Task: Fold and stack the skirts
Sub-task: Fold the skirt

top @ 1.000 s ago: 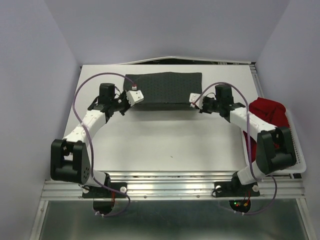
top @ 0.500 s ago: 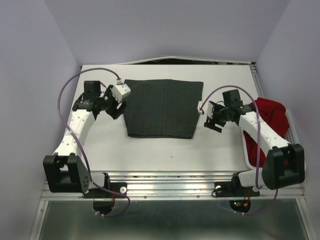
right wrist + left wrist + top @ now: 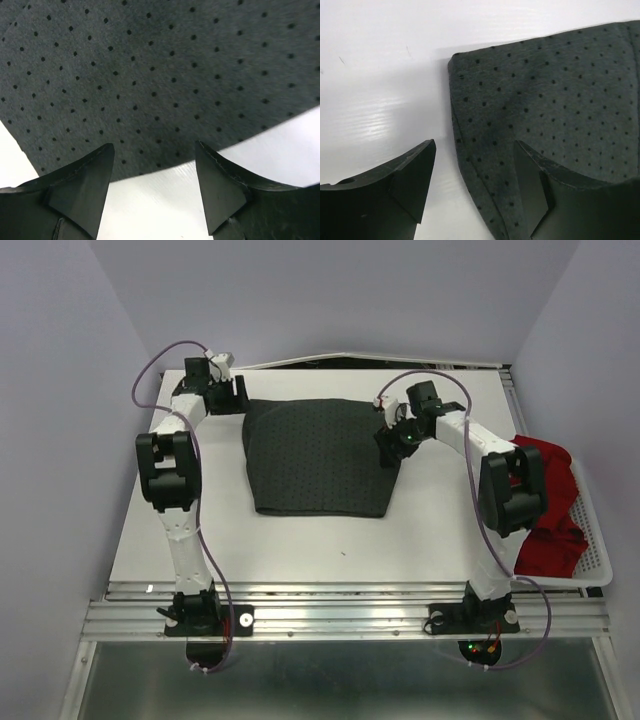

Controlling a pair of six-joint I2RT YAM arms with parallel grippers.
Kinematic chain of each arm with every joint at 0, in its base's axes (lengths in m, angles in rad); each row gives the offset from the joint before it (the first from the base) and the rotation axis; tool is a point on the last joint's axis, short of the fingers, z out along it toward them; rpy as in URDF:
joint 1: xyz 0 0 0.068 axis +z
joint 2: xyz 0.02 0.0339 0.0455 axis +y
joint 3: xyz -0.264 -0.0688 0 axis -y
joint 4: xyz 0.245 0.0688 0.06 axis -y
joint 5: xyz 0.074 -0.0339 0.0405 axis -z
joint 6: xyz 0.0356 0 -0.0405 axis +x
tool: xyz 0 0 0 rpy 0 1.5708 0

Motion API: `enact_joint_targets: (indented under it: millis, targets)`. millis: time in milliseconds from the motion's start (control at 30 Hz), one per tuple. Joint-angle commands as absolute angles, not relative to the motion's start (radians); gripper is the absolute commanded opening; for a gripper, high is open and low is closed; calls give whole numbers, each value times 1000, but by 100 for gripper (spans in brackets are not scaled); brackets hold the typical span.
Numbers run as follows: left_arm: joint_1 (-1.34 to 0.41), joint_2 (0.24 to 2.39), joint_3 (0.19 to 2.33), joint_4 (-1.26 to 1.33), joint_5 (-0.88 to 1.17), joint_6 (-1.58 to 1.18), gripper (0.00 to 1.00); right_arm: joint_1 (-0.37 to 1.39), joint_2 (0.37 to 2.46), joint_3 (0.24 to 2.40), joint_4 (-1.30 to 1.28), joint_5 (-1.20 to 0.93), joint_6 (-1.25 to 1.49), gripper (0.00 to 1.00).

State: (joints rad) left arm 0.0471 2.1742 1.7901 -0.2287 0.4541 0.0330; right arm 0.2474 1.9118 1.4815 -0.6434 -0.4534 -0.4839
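The dark grey dotted skirt (image 3: 318, 455) lies spread flat on the white table (image 3: 300, 540). My left gripper (image 3: 233, 396) is open at its far left corner. In the left wrist view the skirt corner (image 3: 540, 90) runs under my left gripper (image 3: 475, 172), with one finger (image 3: 415, 175) over bare table and the other over cloth. My right gripper (image 3: 392, 438) is open at the skirt's far right edge. In the right wrist view my right gripper (image 3: 155, 167) hovers over the hem of the skirt (image 3: 150, 75), holding nothing. The red skirt (image 3: 550, 468) lies bunched in the basket at the right.
A white mesh basket (image 3: 600, 562) sits at the table's right edge beside the right arm. Purple cables loop off both arms. Grey walls close in the left, back and right. A metal rail (image 3: 340, 615) runs along the near edge.
Both grippers have opened and let go of the grey skirt, which went from a narrow band at the back to lying spread flat. The left arm then swung back to its far left corner.
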Motion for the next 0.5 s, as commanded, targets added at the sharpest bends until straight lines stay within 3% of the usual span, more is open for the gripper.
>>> enact_joint_targets:
  millis: [0, 267, 367, 400, 467]
  targets:
    - [52, 2221, 1904, -178, 434, -95, 74, 279, 1948, 1542, -676, -434, -399, 70]
    - [45, 2325, 1887, -100, 423, -94, 69, 299, 2022, 1494, -726, -371, -428, 70]
    - [37, 2376, 1948, -83, 457, -107, 58, 299, 2052, 1483, -736, -325, -437, 69]
    - [35, 2416, 1979, -106, 478, -109, 44, 299, 2069, 1483, -744, -318, -436, 69]
    - [26, 2436, 2037, -121, 508, -97, 27, 299, 2086, 1488, -755, -287, -440, 68]
